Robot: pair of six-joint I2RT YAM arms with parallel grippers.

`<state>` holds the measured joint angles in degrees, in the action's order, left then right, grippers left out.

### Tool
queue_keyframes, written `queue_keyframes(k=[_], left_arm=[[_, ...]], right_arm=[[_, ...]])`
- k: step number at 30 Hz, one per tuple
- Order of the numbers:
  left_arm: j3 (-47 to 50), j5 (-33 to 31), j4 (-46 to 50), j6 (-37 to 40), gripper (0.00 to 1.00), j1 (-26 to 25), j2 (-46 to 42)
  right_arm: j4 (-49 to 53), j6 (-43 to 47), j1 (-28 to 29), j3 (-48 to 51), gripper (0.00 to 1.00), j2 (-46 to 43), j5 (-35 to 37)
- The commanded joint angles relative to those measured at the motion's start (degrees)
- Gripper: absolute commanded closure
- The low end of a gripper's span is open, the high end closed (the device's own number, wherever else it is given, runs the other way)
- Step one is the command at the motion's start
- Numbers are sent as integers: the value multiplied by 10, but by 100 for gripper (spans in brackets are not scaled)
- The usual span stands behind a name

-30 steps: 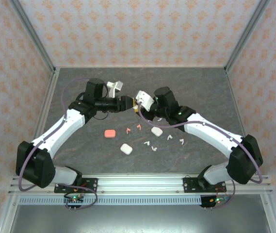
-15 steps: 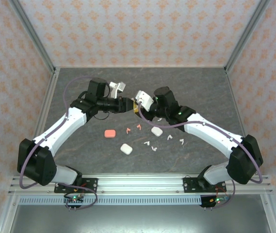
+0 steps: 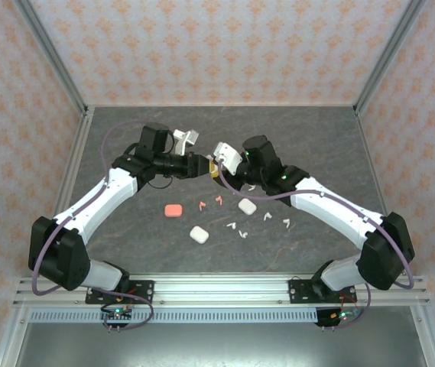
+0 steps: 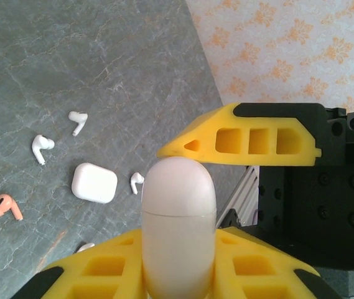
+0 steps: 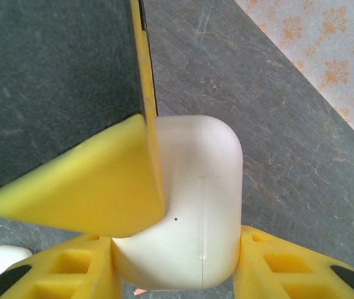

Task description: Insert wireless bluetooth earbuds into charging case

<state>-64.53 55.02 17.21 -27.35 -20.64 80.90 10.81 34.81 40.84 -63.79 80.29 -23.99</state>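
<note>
Two grippers meet in mid-air on one smooth white pebble-shaped plastic charging case (image 5: 195, 199). The right gripper (image 3: 219, 167) clasps it by its flanks. The left gripper (image 3: 201, 164) pinches the same shell from the opposite side, its yellow fingers (image 4: 102, 268) pressed against it. This double hold reads as one arm steadying the body so the other can take over or work the lid, whose seam is closed.

Below the held case, toward the arm bases, the tiny stemmed plastic earbuds (image 3: 242, 234), white and salmon-pink, lie loose on the grey stone-patterned bench (image 3: 316, 145). Two closed white spare cases (image 3: 198, 235) and a salmon-pink spare case (image 3: 173, 209) lie among them.

Against a second ago, the left gripper has edged toward the held case and narrowed onto it. The loose pieces below have not shifted.
</note>
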Motion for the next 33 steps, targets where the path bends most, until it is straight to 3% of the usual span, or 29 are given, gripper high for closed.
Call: queue_keyframes(k=[1,9,14,19,23,33], left_arm=[[-13,5,-24,7,80,-11,-6],[68,-47,-156,-16,93,-13,-56],[148,-96,-298,-12,100,-17,-94],[189,-163,-356,90,100,-57,-134],[197,-158,-369,163,100,-79,-148],[200,-158,-355,212,100,-91,-162]], right_arm=[[18,-14,4,-30,52,2,-28],[43,-84,-35,-14,19,-48,-53],[21,-161,-97,26,9,-98,-140],[-125,-313,-162,97,10,-121,-256],[-221,-394,-171,128,13,-122,-275],[-253,-386,-156,140,18,-113,-280]])
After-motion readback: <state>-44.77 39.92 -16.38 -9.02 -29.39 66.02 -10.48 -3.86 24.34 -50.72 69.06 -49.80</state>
